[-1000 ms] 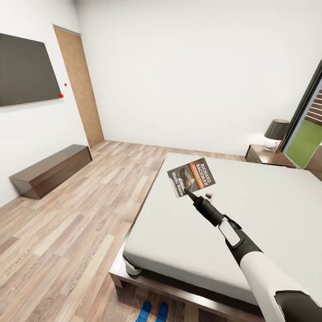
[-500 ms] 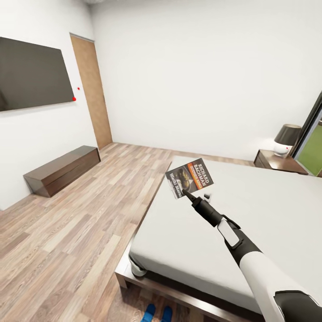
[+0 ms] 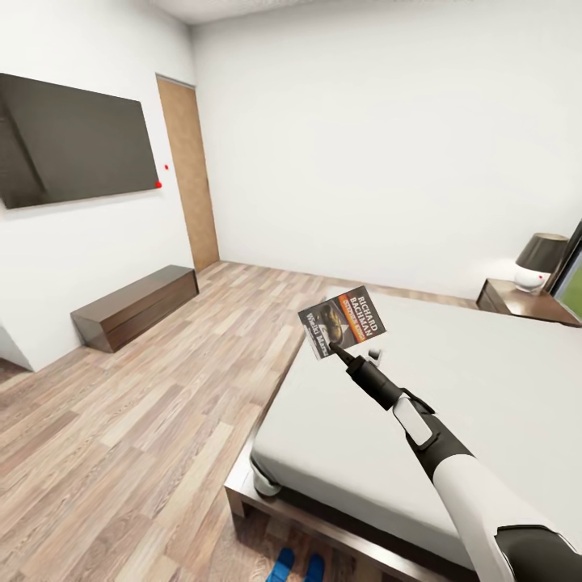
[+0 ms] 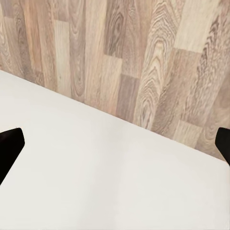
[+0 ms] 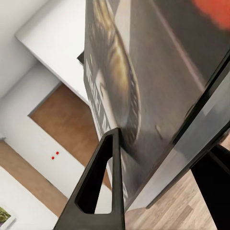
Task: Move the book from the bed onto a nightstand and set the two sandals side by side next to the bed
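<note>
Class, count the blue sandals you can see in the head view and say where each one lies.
2: the left sandal and right sandal lie side by side on the floor at the bed's foot, partly cropped.

Book above bed; nightstand behind.

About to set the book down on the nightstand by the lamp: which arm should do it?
The right. Its gripper is already shut on the book, held up over the bed, and the nightstand lies on that side. The left gripper is open and holds nothing.
</note>
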